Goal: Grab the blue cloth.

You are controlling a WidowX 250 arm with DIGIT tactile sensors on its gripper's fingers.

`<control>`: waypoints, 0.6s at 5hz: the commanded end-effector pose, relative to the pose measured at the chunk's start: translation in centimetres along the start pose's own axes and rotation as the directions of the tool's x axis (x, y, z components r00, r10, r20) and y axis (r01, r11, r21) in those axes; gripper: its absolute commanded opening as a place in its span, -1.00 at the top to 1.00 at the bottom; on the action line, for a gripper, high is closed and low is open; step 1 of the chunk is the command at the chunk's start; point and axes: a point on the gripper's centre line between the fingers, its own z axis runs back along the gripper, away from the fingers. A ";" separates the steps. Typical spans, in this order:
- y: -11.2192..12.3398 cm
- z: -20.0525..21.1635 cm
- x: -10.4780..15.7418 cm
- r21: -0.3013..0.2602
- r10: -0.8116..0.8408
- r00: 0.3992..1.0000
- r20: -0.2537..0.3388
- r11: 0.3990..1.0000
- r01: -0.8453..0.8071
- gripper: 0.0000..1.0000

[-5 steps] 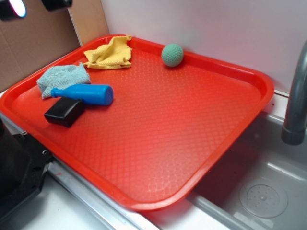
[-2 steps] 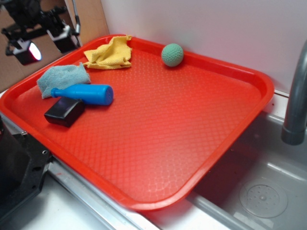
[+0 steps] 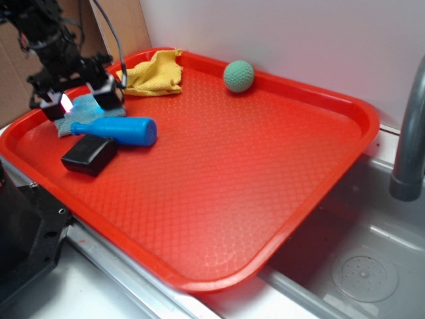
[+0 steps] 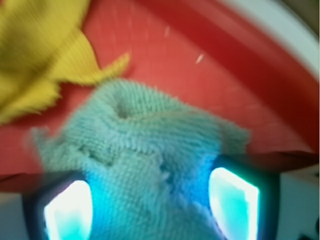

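The blue cloth is a pale blue-grey fuzzy rag lying crumpled at the far left of the red tray. My gripper has come down right over it and is open, one finger on each side of the rag. In the wrist view the blue cloth fills the space between the two lit fingertips, and the gripper has not closed on it. Part of the rag is hidden under the gripper in the exterior view.
A yellow cloth lies just behind the rag, also seen as the yellow cloth in the wrist view. A bright blue bottle-shaped toy and a black block lie in front. A green ball sits at the tray's back. Sink and faucet at right.
The gripper has dropped from the upper left corner, above the tray, down onto the blue cloth. The objects on the tray have not moved.
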 end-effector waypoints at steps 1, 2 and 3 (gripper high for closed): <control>-0.4 -0.5 0.8 0.022 0.000 0.998 0.062 1.000 -0.002 1.00; -0.5 -0.3 0.7 0.045 0.008 0.997 0.080 0.999 -0.012 1.00; -0.8 0.3 0.9 0.047 0.007 0.997 0.073 0.999 -0.011 1.00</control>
